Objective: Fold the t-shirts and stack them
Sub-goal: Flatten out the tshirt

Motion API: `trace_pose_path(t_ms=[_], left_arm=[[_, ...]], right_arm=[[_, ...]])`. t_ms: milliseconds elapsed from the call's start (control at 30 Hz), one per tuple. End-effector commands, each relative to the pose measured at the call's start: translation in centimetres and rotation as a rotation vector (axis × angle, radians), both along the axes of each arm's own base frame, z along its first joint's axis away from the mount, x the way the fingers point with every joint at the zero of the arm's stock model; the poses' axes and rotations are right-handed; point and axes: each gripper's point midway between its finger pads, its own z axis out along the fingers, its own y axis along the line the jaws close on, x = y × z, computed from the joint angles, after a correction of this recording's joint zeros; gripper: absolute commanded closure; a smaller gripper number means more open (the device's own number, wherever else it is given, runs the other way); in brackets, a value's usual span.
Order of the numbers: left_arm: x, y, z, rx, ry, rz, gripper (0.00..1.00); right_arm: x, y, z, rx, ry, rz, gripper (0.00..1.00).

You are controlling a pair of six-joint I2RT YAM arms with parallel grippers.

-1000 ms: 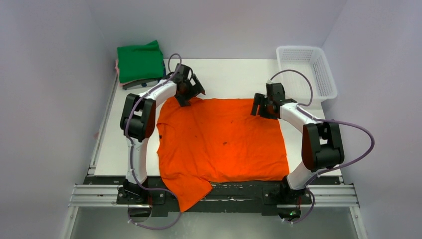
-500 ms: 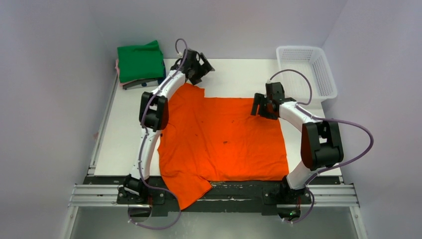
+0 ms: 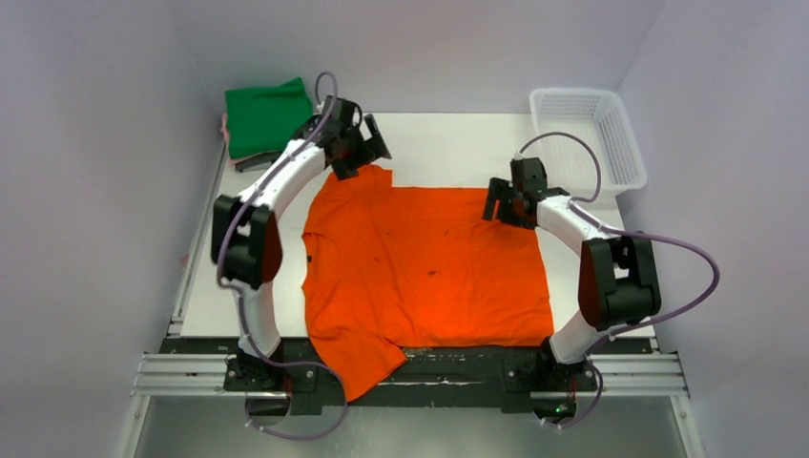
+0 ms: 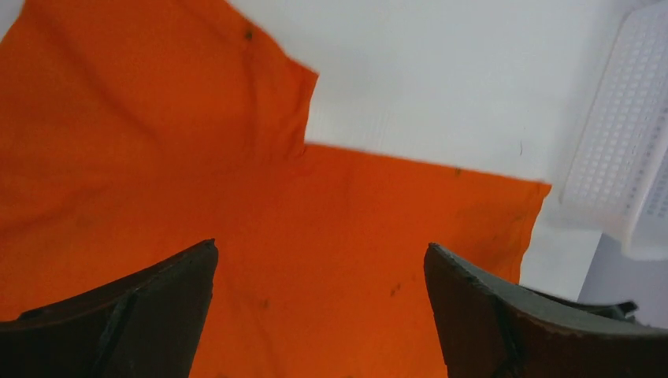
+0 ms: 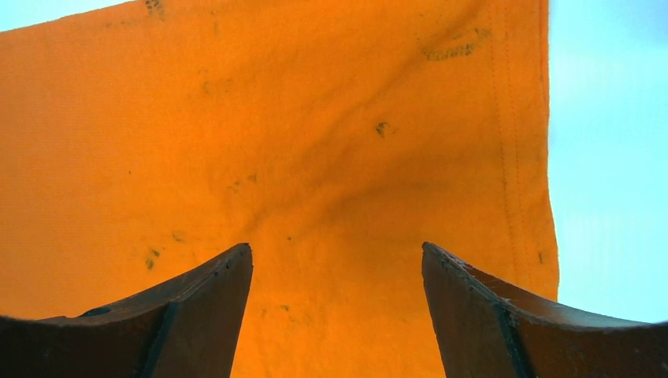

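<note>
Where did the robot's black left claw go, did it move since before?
Yes. The black two-finger left gripper moved up in the top view, ending closer to the folded green fabric t-shirt.

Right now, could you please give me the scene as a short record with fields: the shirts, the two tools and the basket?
orange t-shirt: spread flat on the table; near left sleeve reaches over the near edge
green t-shirt: folded, on top of a stack at the far left corner; a pink edge shows beneath
left tool: open, above the far left sleeve, holding nothing
right tool: open, above the far right corner of the orange shirt, holding nothing
basket: white mesh, far right corner
</note>
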Motion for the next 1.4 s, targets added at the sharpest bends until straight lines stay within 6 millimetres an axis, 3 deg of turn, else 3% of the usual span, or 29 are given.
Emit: trace_pose_path(t_ms=[0, 133, 167, 233, 333, 600, 867, 1000, 1067, 1167, 1367], left_arm=[[-11.7, 4.0, 0.9, 0.184, 0.139, -0.051, 0.00], [-19.5, 4.8, -2.6, 0.215, 0.282, -0.069, 0.00], [-20.4, 4.9, -3.3, 0.216, 0.303, -0.063, 0.00], [-21.3, 5.1, -4.9, 0.205, 0.335, -0.038, 0.00], [-20.6, 4.3, -6.5, 0.182, 0.345, -0.047, 0.00], [-16.0, 4.2, -10.4, 0.189, 0.459, -0.009, 0.00], [-11.5, 3.5, -12.3, 0.192, 0.597, 0.001, 0.00], [-8.0, 2.9, -11.5, 0.131, 0.613, 0.012, 0.00], [-5.6, 2.8, -10.6, 0.133, 0.542, -0.002, 0.00], [-1.8, 1.7, -9.5, 0.002, 0.474, -0.005, 0.00], [4.9, 2.9, -9.9, -0.155, 0.363, 0.077, 0.00]], right_arm=[[-0.7, -0.4, 1.4, 0.004, -0.038, -0.028, 0.23], [-2.6, -0.6, 0.8, 0.013, -0.023, -0.041, 0.21], [-3.1, -0.6, 0.6, 0.019, -0.019, -0.040, 0.20], [-3.7, -0.3, -0.2, 0.035, -0.011, -0.032, 0.20], [-4.0, -0.3, -1.5, 0.037, 0.015, -0.041, 0.20], [-1.1, 0.1, -3.1, 0.043, 0.033, -0.074, 0.20], [3.6, 0.3, -4.4, 0.014, 0.064, -0.106, 0.21], [6.1, 0.3, -4.4, 0.000, 0.063, -0.115, 0.21], [7.4, 0.4, -4.7, -0.011, 0.066, -0.121, 0.21], [9.2, 0.6, -4.5, -0.005, 0.050, -0.124, 0.20], [12.5, 0.6, -3.2, 0.000, -0.011, -0.126, 0.20]])
